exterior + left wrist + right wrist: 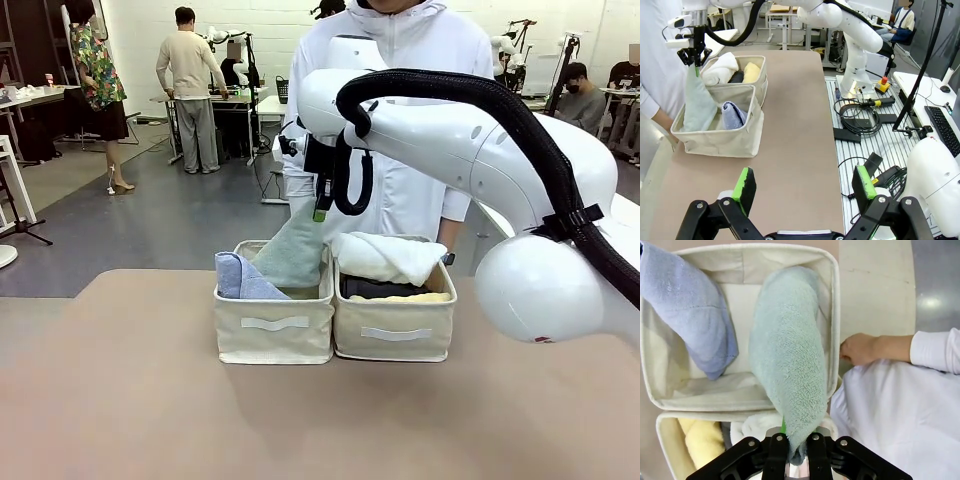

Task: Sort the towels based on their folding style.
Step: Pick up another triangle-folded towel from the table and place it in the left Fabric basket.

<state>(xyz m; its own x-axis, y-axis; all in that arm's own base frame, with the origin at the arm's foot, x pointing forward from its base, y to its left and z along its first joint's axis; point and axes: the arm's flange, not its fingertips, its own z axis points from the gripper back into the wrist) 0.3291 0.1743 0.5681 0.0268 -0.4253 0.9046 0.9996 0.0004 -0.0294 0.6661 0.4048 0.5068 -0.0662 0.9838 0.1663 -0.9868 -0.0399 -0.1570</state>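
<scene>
My right gripper (320, 208) is shut on the top corner of the sage-green towel (295, 250). The towel hangs down into the left beige bin (275, 338), beside the light blue folded towel (240, 278). The right wrist view shows the same green towel (787, 355) pinched between the fingers, with the blue towel (690, 305) against the bin's other side. In the right bin (395, 342) lie a white roll (385, 257), a dark grey roll (372, 288) and a yellow roll (405, 298). My left gripper (807, 185) stands open over the table's near end, nothing between its pads.
A person in a white top stands right behind the bins, one hand (860, 347) close to the left bin's rim (834, 315). Bare brown tabletop (300, 420) lies in front of the bins. Cables and a robot base (860, 80) sit beyond the table's edge.
</scene>
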